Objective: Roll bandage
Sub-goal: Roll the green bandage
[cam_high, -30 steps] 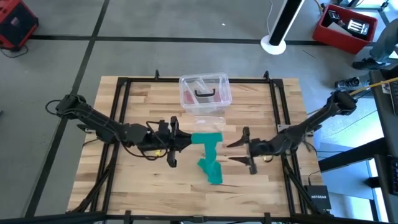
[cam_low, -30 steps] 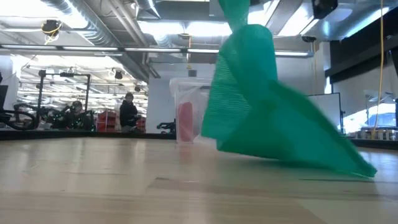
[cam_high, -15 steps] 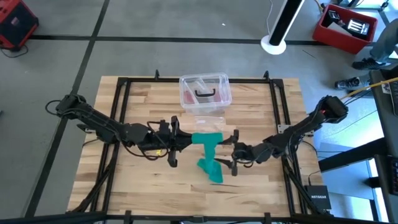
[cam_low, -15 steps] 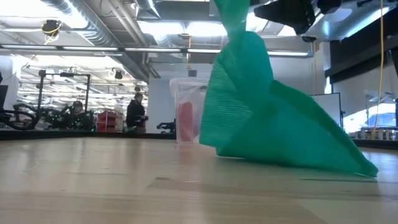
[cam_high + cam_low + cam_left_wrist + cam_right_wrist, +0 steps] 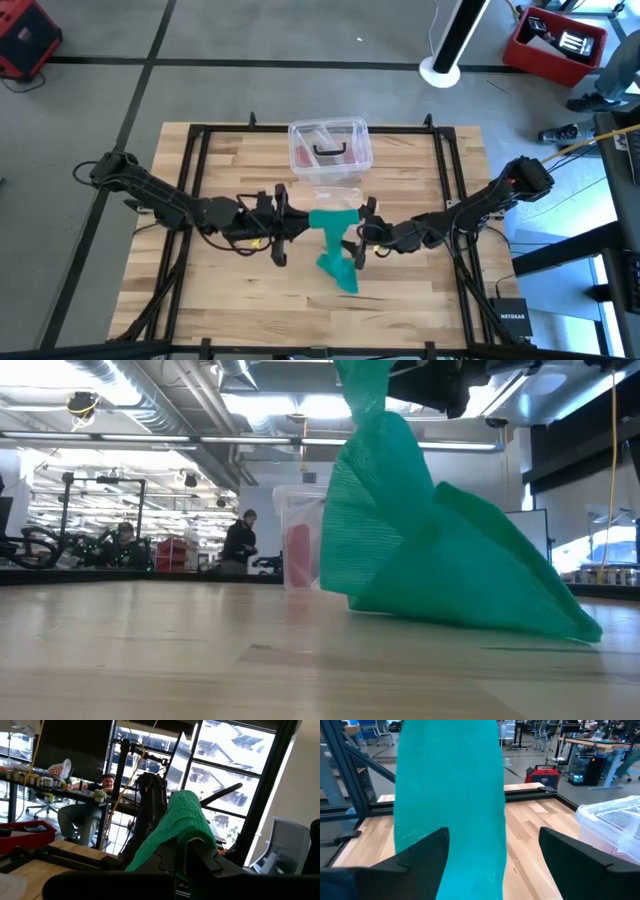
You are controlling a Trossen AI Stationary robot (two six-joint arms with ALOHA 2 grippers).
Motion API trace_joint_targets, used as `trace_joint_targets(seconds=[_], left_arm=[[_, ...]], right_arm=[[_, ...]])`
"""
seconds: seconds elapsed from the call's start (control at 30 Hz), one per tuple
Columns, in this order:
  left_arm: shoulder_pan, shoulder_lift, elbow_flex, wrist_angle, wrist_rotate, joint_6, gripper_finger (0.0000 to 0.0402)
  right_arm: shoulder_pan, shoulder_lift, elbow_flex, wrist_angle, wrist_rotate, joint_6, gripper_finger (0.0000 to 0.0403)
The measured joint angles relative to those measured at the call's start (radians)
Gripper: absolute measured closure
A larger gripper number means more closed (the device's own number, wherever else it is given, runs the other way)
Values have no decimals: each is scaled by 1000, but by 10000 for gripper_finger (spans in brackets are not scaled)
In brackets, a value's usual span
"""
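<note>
The teal-green bandage (image 5: 334, 243) hangs as a strip from my left gripper (image 5: 303, 226) near the table's middle. Its lower part lies heaped on the wood (image 5: 470, 595). My left gripper is shut on the strip's upper end. My right gripper (image 5: 358, 238) is open and level, coming from the table's right. In the right wrist view the strip (image 5: 450, 795) hangs just past its two fingers, in front of the gap between them and wider than it on one side. My left gripper is shut on the bandage's upper end (image 5: 186, 822), which lies humped over its fingertips. The fingers come level from the table's left. The strip hangs slack below them, its lower end on the table. Whether my right gripper's finger (image 5: 427, 852) touches the strip, I cannot tell.
A clear plastic box (image 5: 330, 148) with pinkish contents stands at the far middle of the table. Black frame rails (image 5: 195, 180) run along the table's sides. Bare wood lies near the front edge (image 5: 260, 310). People show in the room behind.
My right gripper has gone toward the table's left, up to the hanging bandage, and has come more level. The bandage's hanging part has swayed a little; its heap stays on the table.
</note>
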Motion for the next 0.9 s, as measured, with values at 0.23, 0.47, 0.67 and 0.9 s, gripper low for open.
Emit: trace_joint_targets(seconds=[0.23, 0.47, 0.67, 0.9], left_arm=[[0, 0, 0, 0, 0, 0, 390], [1, 0, 0, 1, 0, 0, 390], [5, -3, 0, 3, 0, 2, 390], [13, -5, 0, 1, 1, 48, 390]], right_arm=[[0, 0, 0, 4, -6, 0, 91], [1, 0, 0, 6, -6, 0, 91], [2, -9, 6, 19, -7, -30, 91], [-12, -3, 48, -41, -84, -85, 91]])
